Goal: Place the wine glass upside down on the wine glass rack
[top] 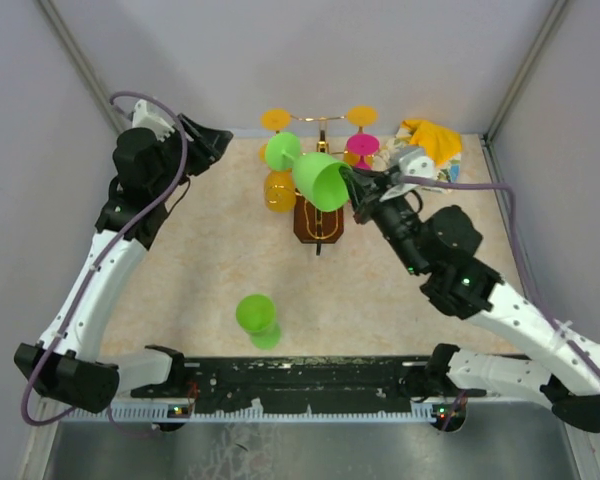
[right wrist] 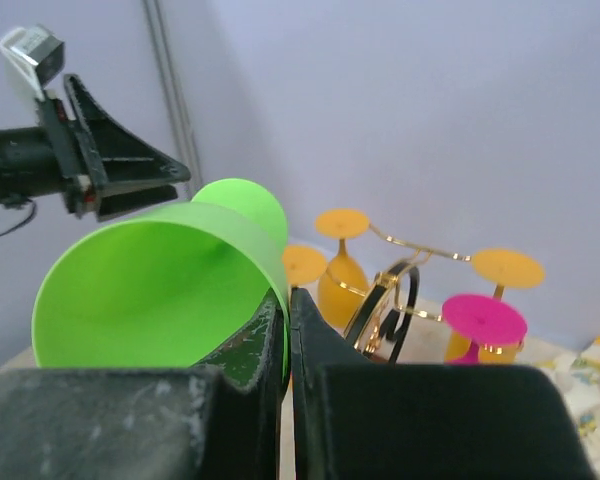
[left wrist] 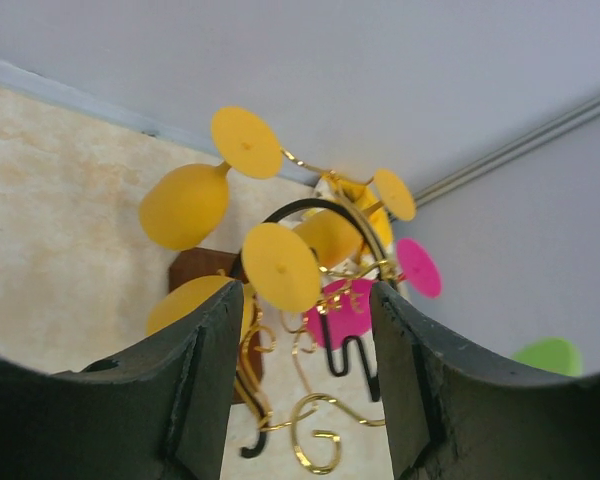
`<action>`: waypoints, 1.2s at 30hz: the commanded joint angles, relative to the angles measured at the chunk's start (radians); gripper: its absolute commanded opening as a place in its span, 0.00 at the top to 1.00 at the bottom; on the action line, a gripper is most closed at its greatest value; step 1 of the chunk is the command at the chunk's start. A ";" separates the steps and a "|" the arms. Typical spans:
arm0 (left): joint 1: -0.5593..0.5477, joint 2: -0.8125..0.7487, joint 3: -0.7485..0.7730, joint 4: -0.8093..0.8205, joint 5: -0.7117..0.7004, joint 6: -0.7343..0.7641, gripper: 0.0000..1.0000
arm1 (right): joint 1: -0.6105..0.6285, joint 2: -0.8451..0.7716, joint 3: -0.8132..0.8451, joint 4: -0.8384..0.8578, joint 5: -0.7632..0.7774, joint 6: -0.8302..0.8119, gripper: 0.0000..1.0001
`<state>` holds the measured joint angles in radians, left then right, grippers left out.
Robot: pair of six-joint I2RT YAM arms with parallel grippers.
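R gripper pinching rim of green wine glass, held on its side in air close by wine glass rack w/ yellow glasses & pink glass already hung; L gripper spread, apart from rack; inverting & hooking judged not yet done.

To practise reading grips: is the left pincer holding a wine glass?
No, the left pincer stands open with nothing gripped in it.

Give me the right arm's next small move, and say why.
Probably roll the wrist so the glass's foot turns upward. The right gripper pinches the green wine glass by its rim, and the glass lies sideways close to the wine glass rack, not yet upside down for hanging.
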<state>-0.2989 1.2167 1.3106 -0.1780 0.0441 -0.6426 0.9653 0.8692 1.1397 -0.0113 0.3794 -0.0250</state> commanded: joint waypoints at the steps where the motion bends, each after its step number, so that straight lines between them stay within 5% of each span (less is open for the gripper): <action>1: -0.006 -0.008 0.063 -0.052 -0.056 -0.237 0.41 | -0.004 0.127 -0.066 0.507 0.025 -0.292 1.00; 12: -0.005 -0.078 0.038 -0.080 0.007 -0.546 0.43 | -0.002 0.401 -0.096 1.011 -0.100 -0.410 1.00; 25: -0.006 -0.128 -0.062 0.009 0.086 -0.691 0.58 | 0.007 0.549 -0.045 1.088 -0.177 -0.402 1.00; 36: -0.006 -0.121 -0.090 0.032 0.075 -0.712 0.60 | 0.031 0.580 -0.054 1.097 -0.249 -0.366 1.00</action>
<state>-0.2996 1.1076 1.2293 -0.1810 0.1093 -1.3392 0.9791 1.4540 1.0374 0.9886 0.1757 -0.4168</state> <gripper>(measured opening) 0.407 0.012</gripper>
